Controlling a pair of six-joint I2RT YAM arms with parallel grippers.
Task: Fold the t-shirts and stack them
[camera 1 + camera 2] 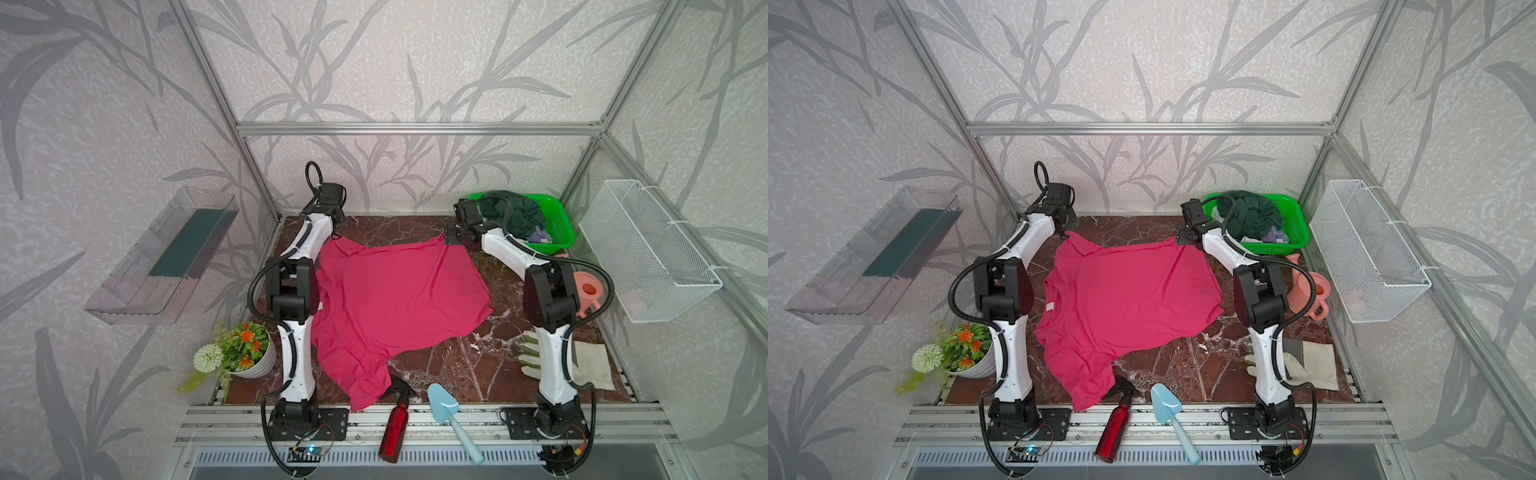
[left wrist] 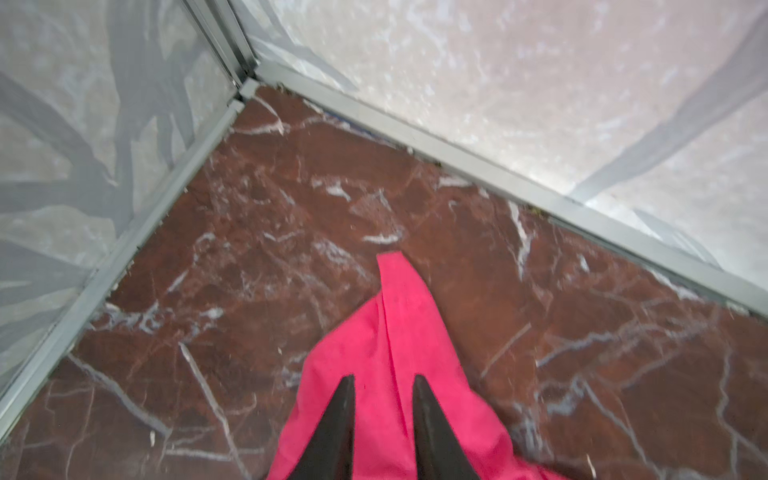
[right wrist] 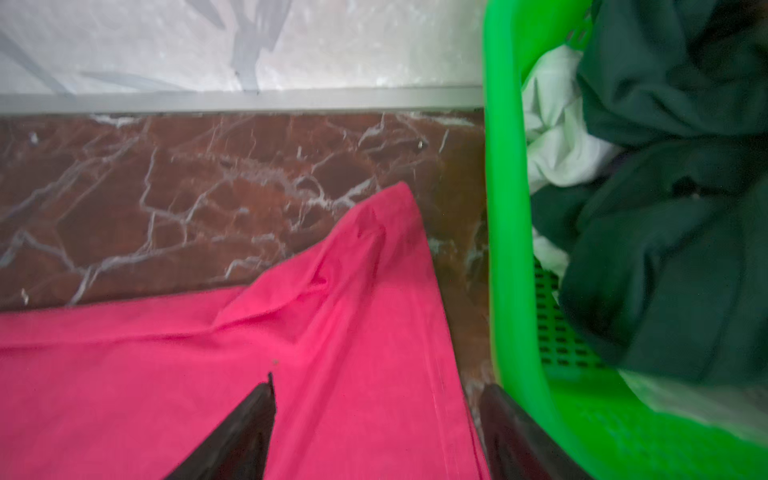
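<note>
The pink t-shirt [image 1: 395,299] lay spread open on the table [image 1: 457,365]. It reached from near the far edge to the near edge, with its neck toward the left edge and its hem toward the right.

My left gripper [image 2: 383,378] stood over the shirt's far left corner, close to the far left corner of the table. Its jaws were slightly apart, and pink cloth showed in the narrow gap. I could not tell whether any cloth was pinched. The tip of that corner rested flat on the table beyond the fingers.

My right gripper [image 3: 379,382] stood over the shirt's far right corner with its jaws spread wide and nothing clamped. One finger was above the cloth, and the other was just beside the wall of the green basket [image 3: 507,208].

The basket sat in the far right corner of the table. It held a crumpled dark green t-shirt [image 1: 519,212] on top of a whitish one [image 3: 557,141].

A red bottle [image 1: 392,432] lay across the near edge, touching the pink shirt's nearest sleeve. A blue trowel [image 1: 446,409] lay just beside the bottle.
</note>
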